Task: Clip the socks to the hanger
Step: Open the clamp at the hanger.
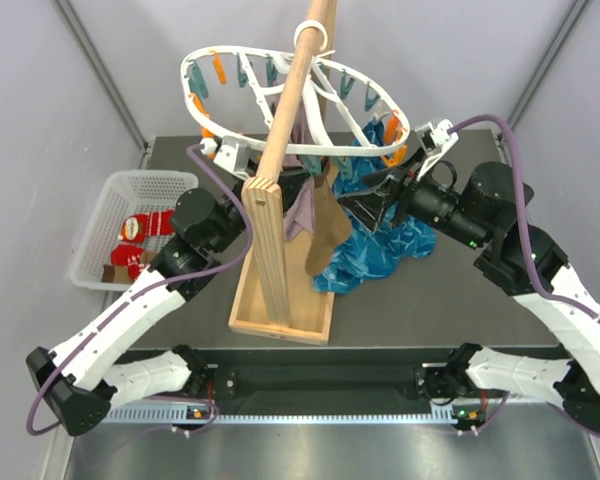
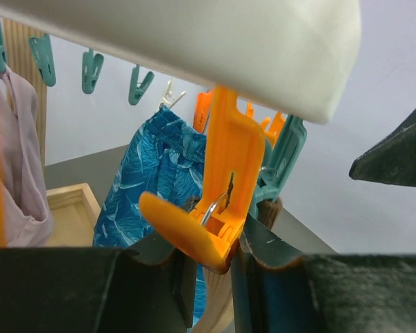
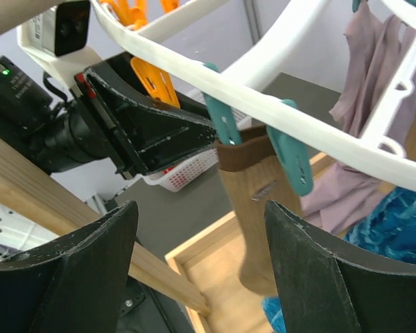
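Hanger (image 1: 190,95) and left gripper (image 2: 209,258) meet at the cuff of one tan-brown sock. The gripper's two black fingers (image 2: 159,277) sit at the cuff, beyond the lower end of one orange peg. One orange leg splays out to the left above the near finger. The peg dangles from the white rim directly overhead. Just to its right hangs one teal peg (image 2: 284,159); whether the two touch I cannot tell. Along the far rim four more teal pegs (image 2: 90,69) show in a row, then one pale peg (image 2: 168,94), then a cluster of orange ones too overlapped to count.

The right gripper (image 3: 201,229) holds nothing; its two fingers (image 3: 76,270) stand wide apart below the rim. Beyond the gap, the tan-brown sock (image 3: 253,208) hangs by its cuff between two teal pegs, and which of them bites it is unclear. One mauve sock (image 3: 371,62) hangs further right on the same ring, with one blue patterned cloth (image 3: 395,222) bunched below it.

From above, the hanger hooks over the pole of one wooden stand (image 1: 280,300), whose tray base sits on the dark table (image 1: 400,320). Both hung socks dangle beside that pole. Well to the left, one white mesh basket (image 1: 98,215) holds two red socks (image 1: 148,225), apart from the hanger.
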You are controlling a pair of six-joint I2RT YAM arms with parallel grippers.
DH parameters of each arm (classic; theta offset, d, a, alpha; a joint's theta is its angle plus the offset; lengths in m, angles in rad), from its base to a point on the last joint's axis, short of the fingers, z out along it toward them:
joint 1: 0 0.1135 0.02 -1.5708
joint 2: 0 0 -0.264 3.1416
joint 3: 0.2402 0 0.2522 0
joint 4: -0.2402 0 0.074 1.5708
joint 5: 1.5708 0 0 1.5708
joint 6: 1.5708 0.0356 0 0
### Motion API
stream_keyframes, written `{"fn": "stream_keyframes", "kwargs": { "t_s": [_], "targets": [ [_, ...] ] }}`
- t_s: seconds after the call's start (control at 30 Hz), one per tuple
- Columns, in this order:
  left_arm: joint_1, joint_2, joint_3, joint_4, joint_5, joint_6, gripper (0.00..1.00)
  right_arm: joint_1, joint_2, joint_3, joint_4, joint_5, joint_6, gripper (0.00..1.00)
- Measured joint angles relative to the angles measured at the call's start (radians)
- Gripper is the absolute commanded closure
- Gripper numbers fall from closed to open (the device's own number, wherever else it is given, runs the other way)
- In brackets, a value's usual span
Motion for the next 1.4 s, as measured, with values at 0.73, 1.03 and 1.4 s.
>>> {"fn": "stream_keyframes", "kwargs": {
  "t_s": [0.73, 1.03, 1.4],
  "targets": [
    [-0.005, -0.202, -0.052, -0.24, -0.143, 0.047, 0.46, 0.0, 0.232, -0.002, 0.314, -0.231, 0.214, 0.46],
    [-0.005, -0.374, -0.063, -0.291, -0.341, 0.087, 0.45, 0.0, 0.238, -0.015, 0.327, -0.12, 0.211, 0.47],
    [-0.005, -0.377, -0.107, -0.191, -0.409, 0.224, 0.43, -0.006, 0.27, 0.018, 0.262, -0.083, 0.18, 0.47]
  ]
}}
